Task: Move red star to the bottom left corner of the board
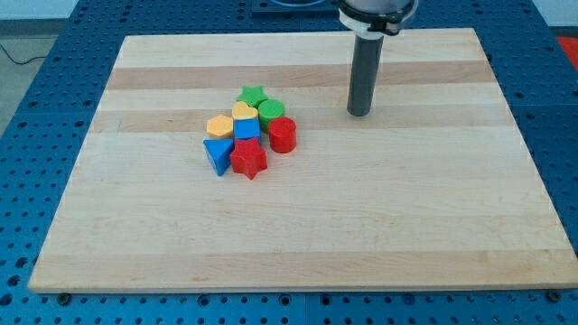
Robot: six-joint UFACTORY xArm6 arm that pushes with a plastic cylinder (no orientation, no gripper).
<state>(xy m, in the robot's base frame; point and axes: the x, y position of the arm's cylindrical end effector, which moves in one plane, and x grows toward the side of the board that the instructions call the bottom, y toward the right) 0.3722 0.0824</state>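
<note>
Where the dark rod comes down from the upper right of the frame, my tip (359,113) rests on the wooden board (433,217), and it holds nothing, because it is only a plain rod end with nothing that opens or closes. It stands well apart from all blocks, to the right of the cluster and about level with its top. The cluster sits left of centre, and its pieces are packed close together. On its right edge is the red cylinder (283,134), and just above it the green cylinder (271,111). The green star (252,95) is at the top, with the yellow heart (244,111) below it and the orange hexagon (219,125) to the left. The blue cube (247,129) is in the middle. The red star (248,159) lies at the bottom of the cluster, touching the blue triangle (217,154) on its left, far from the lower left corner of the board. No container and no readable writing is visible.
</note>
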